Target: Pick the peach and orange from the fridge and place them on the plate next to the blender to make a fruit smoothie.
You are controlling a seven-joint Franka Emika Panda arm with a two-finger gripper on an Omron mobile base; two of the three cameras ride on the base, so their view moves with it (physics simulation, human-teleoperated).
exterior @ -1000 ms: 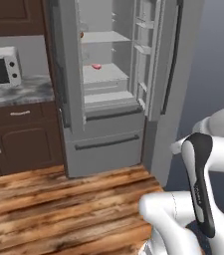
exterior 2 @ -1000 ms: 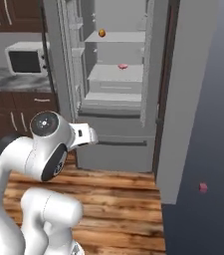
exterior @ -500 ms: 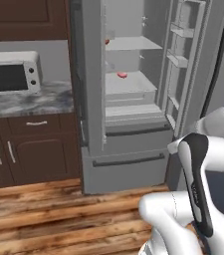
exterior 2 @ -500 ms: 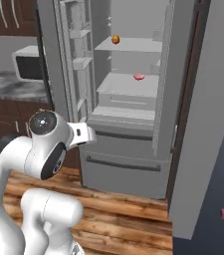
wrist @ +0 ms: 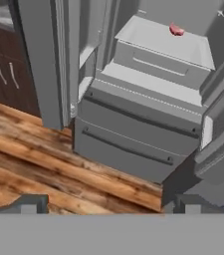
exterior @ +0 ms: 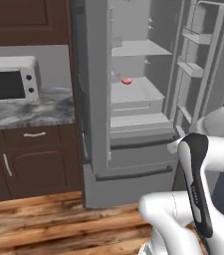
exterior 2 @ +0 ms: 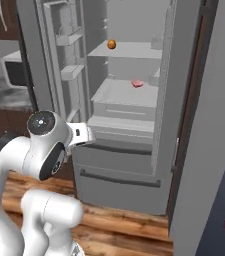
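Observation:
The fridge (exterior: 133,124) (exterior 2: 129,150) (wrist: 133,134) stands in front of me with both upper doors swung open, showing pale grey shelves above a shut lower drawer. One small round orange-coloured fruit (exterior 2: 112,44) sits at the left end of an upper shelf; at this size I cannot tell whether it is the peach or the orange. My gripper (wrist: 106,205) hangs low before the fridge's drawer, well below that shelf, open, with nothing between its fingertips (wrist: 30,203). The plate and the blender are out of view.
A flat pink item (exterior: 127,81) (exterior 2: 136,84) (wrist: 176,30) lies on the shelf below the fruit. A microwave (exterior: 9,79) (exterior 2: 15,72) sits on a marble counter (exterior: 29,112) left of the fridge, above dark cabinets. The open doors (exterior: 96,89) (exterior 2: 64,65) flank the shelves. The floor is wood.
The whole picture has shifted and the fridge looms larger: the base has driven closer to it. The things inside the fridge have not moved.

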